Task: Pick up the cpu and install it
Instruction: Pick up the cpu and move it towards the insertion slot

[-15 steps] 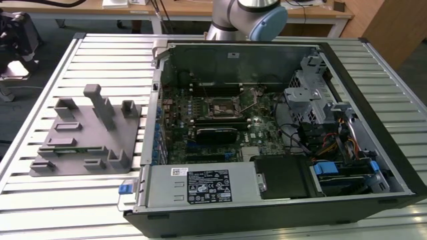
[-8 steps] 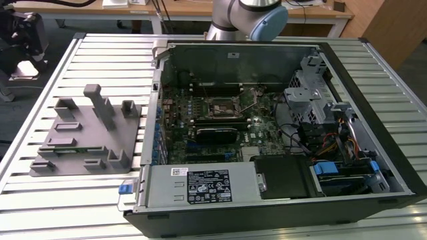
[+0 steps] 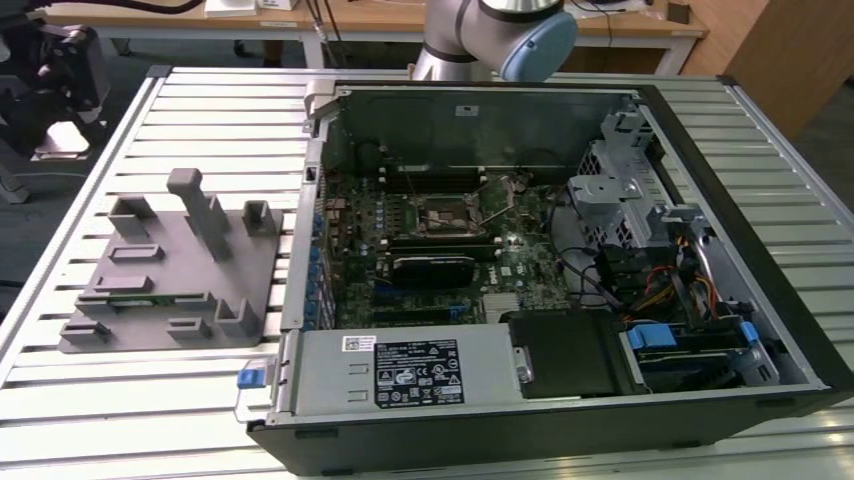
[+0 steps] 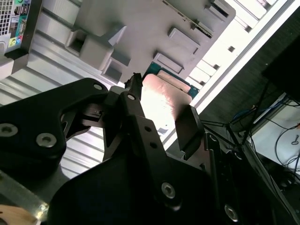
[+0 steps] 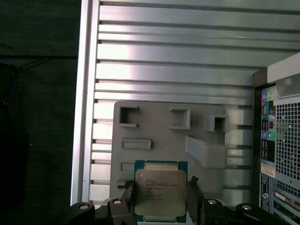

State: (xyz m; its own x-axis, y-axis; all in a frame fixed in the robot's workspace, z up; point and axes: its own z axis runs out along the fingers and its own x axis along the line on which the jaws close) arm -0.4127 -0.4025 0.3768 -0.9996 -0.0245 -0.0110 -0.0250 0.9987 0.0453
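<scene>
Squarely between tool point(image 5: 161, 187) fingers point(image 5: 194, 188), cpu point(image 5: 161, 191).

Gripper point(image 5: 161, 183) with cpu point(image 5: 161, 199) hangs well above grey fixture point(image 5: 159, 123); open air all round. Fixture posts point(image 3: 200, 205) stand upright. Case point(image 3: 534, 442) is open on top, socket point(image 3: 447, 215) reachable from above. Hemming it in: black module point(image 3: 430, 268) just beside, drive cage point(image 3: 627, 190) toward exterior view's right, case wall point(image 3: 467, 135) on far side. Socket lever possibly raised; unclear.

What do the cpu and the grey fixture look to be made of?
The cpu: a matte pale silver metal lid, judging by its soft sheen, on a green board-like rim. The grey fixture: probably matte plastic, uniform grey with no glint and blocky pockets.
</scene>
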